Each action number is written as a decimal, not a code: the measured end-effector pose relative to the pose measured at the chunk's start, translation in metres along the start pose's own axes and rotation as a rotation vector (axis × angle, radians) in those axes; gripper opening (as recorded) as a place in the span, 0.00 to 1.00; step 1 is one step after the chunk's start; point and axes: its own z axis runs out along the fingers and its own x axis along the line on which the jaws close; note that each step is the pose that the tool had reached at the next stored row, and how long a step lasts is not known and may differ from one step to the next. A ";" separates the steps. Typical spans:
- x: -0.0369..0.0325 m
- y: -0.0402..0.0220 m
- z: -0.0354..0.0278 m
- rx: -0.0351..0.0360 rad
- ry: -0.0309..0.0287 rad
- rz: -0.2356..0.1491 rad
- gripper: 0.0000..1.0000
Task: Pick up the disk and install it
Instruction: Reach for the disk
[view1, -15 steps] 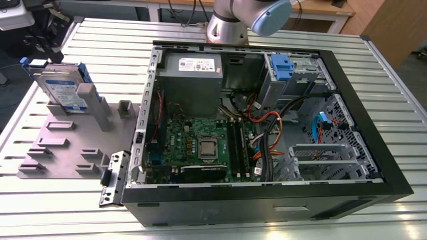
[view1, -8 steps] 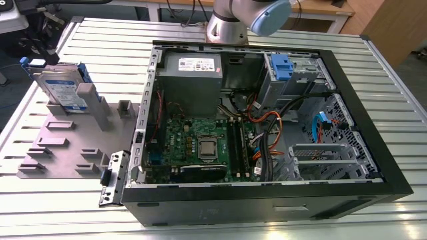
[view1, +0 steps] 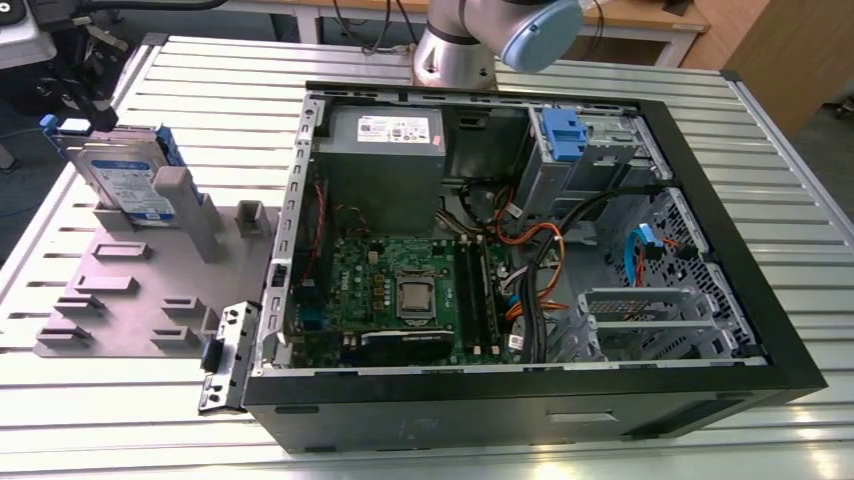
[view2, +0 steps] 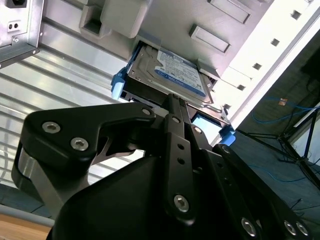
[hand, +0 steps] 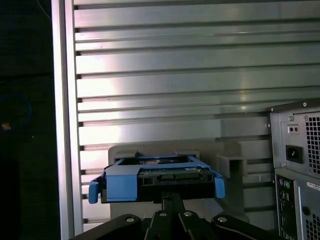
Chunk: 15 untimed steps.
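Observation:
The disk (view1: 127, 185) stands on edge in a slot of the grey fixture plate (view1: 127, 300), at the exterior view's left. It is silver with a white-and-blue label and blue side rails. In the second wrist view the disk (view2: 172, 75) shows its label face. In the first wrist view the disk (hand: 157, 177) shows its connector end. My gripper (view1: 83, 118) hovers at the disk's upper end. Its black fingers come together in the middle, shut, with the tips (view2: 172, 102) right at the disk's near edge. In the first wrist view the gripper (hand: 169, 196) sits just under that edge.
An open computer case (view1: 747, 270) lies on the slatted metal table (view1: 214, 80), beside the fixture. Inside are a grey power-supply box (view1: 387, 135), a motherboard (view1: 400, 290), loose cables and a drive cage with a blue latch (view1: 567, 135). A metal bracket (view1: 227, 355) lies by the case's corner.

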 end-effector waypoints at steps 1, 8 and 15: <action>0.0000 0.0000 0.0002 0.0006 0.0080 0.000 0.11; 0.0000 0.0000 0.0005 0.0011 0.0210 0.001 0.11; 0.0020 0.0001 0.0038 0.0006 0.0211 0.001 0.11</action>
